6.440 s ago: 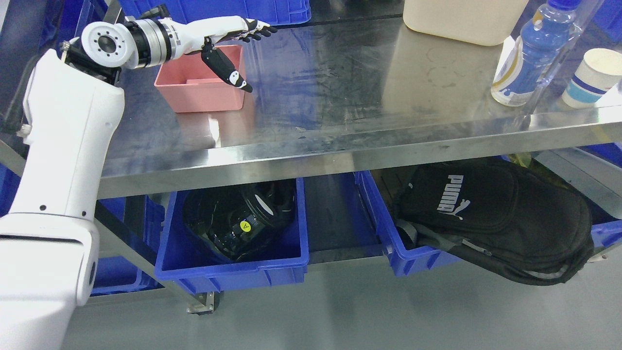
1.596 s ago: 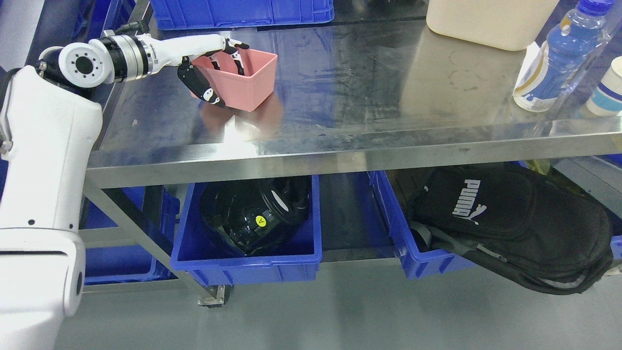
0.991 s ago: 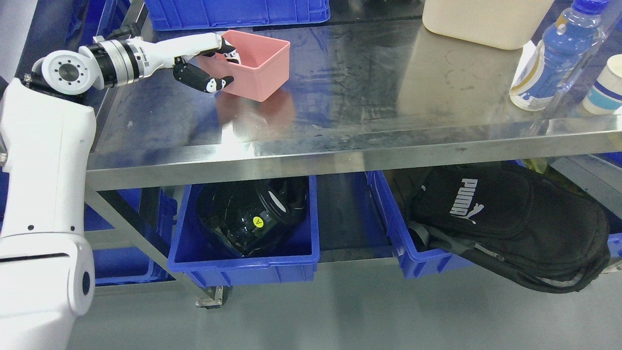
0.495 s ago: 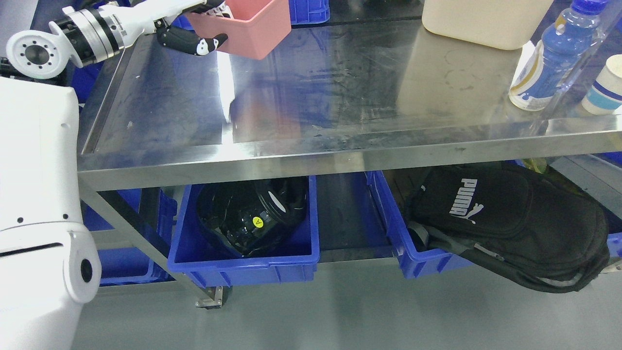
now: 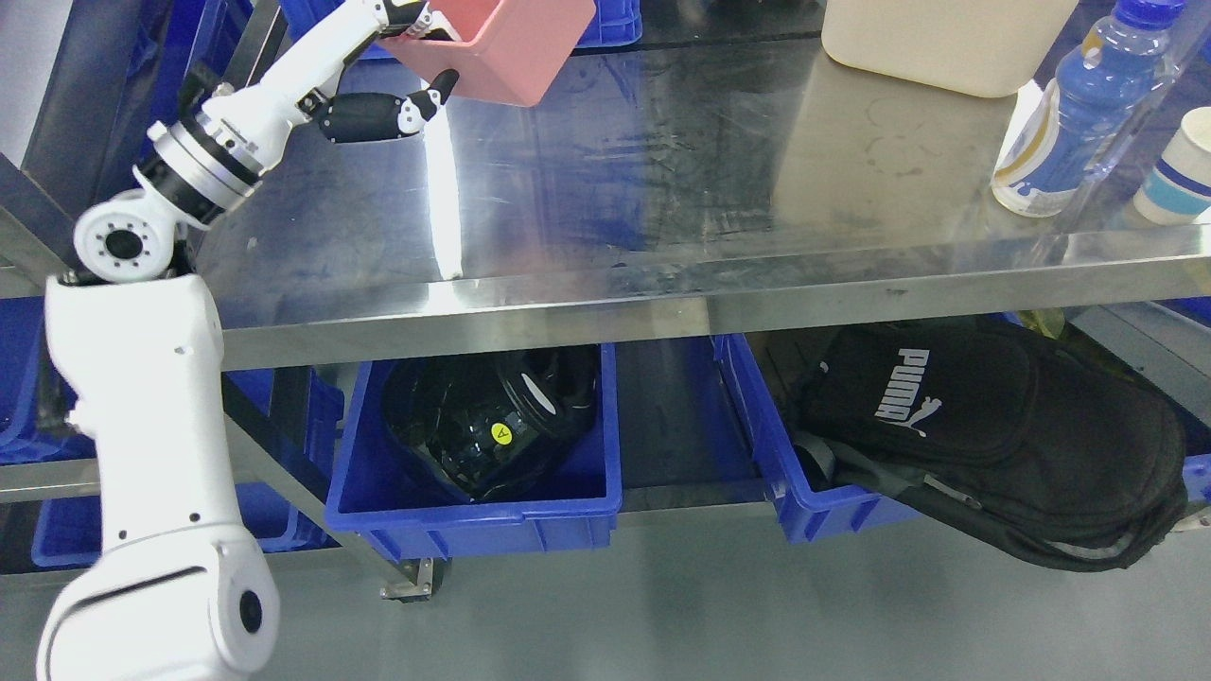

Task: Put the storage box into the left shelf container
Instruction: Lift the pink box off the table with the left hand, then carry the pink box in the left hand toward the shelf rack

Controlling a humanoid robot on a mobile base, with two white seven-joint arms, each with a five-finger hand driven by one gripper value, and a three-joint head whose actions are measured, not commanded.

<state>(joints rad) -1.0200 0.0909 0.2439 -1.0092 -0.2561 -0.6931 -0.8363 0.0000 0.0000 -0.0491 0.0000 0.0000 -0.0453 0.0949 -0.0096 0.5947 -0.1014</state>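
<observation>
The pink storage box (image 5: 511,52) is lifted off the steel table (image 5: 662,189) at the top of the head view, tilted, its upper part cut by the picture's edge. My left hand (image 5: 416,52) is shut on the box's left wall, thumb (image 5: 378,115) stretched under it, fingers over the rim. The arm rises from the lower left. A blue bin (image 5: 473,515) on the lower shelf at left holds a black object (image 5: 487,421). The right hand is out of view.
A second blue bin (image 5: 795,492) at lower right holds a black bag (image 5: 984,426). On the table stand a cream container (image 5: 937,38), a blue bottle (image 5: 1069,104) and a paper cup (image 5: 1178,170). A blue crate (image 5: 605,24) sits behind the pink box.
My left hand has closed on the pink box and lifted it off the table, up and slightly right. The forearm now points steeply upward.
</observation>
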